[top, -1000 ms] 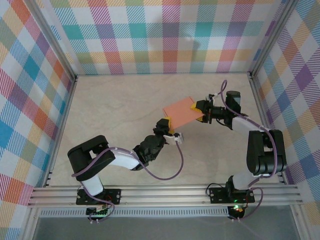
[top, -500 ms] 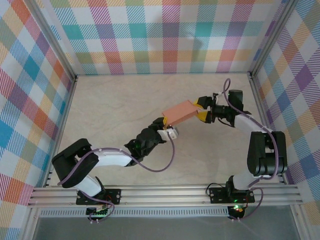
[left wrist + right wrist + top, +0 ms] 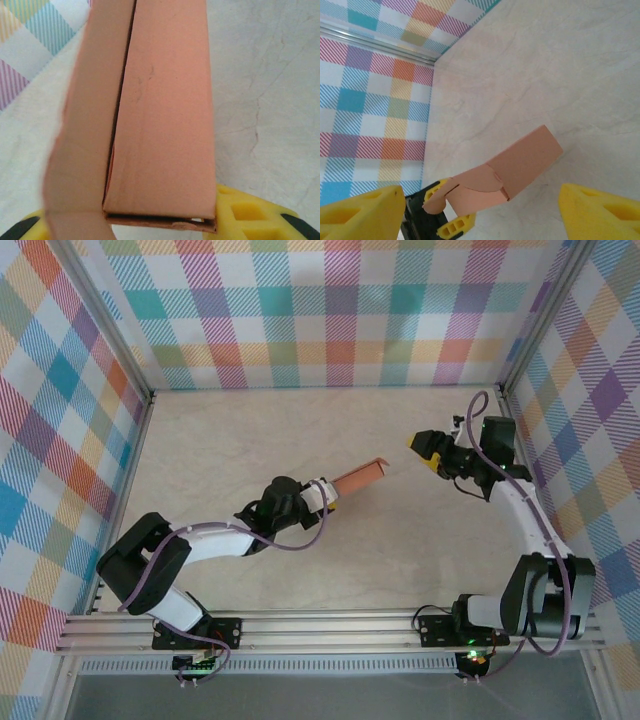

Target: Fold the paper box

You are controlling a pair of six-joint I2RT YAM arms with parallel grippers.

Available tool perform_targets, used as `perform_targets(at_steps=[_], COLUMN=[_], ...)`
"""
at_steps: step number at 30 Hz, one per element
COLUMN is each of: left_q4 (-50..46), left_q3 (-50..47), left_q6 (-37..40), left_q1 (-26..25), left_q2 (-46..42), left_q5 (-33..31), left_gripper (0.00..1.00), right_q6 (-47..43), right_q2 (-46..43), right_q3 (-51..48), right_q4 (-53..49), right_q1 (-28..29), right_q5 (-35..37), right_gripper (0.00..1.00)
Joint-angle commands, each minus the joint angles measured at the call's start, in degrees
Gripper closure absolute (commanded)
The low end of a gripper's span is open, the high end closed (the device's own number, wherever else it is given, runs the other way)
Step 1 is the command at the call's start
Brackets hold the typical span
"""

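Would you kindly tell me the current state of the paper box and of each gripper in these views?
paper box: folded into a slim box shape, one flap loose along its side, gripped at one end.
left gripper: shut on the paper box.
right gripper: open, apart from the paper box, holding nothing.

Salmon paper box (image 3: 520, 167), one end in the left fingers (image 3: 454, 229), well away from the wide-spread right fingers (image 3: 360, 212).
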Motion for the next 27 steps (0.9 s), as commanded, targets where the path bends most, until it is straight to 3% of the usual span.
perform_targets(at_steps=[1,8,14,17,22,27], left_q4=[-2.4,-15.6,-26.2,-26.9,-30.3,-31.1], left_q3=[2.3,6.4,10.9,11.6,13.6,14.0], left_q6=[-3.8,-2.0,1.2,1.5,2.5,2.7], left_q1=[1.3,3.0,4.2,4.5,4.7,4.9], left_q2=[0.0,1.2,3.9,4.9,6.8,7.3], left_q5=[8.3,18.1,23.3,25.0,25.2,25.3], left_gripper=[0.64,0.63,0.63,0.63,0.63,0.64], right_q6=[-11.1,-22.8,-31.2,-33.3,-34.8,-35.1], right_q2=[-3.2,-10.3,-7.5,-5.0,-1.6,0.7], right_q3=[-0.9,-3.3,0.3,2.0,3.7,5.5], right_q4=[-7.4,-12.6,-18.1,-20.2,-23.1,-25.3], right_q1=[0.3,7.1,15.9,18.5,19.4,20.1], right_q5=[1.7,14.4,23.8,26.5,27.5,29.4], right_gripper=[0.21,0.25,0.29,0.36,0.62,0.66])
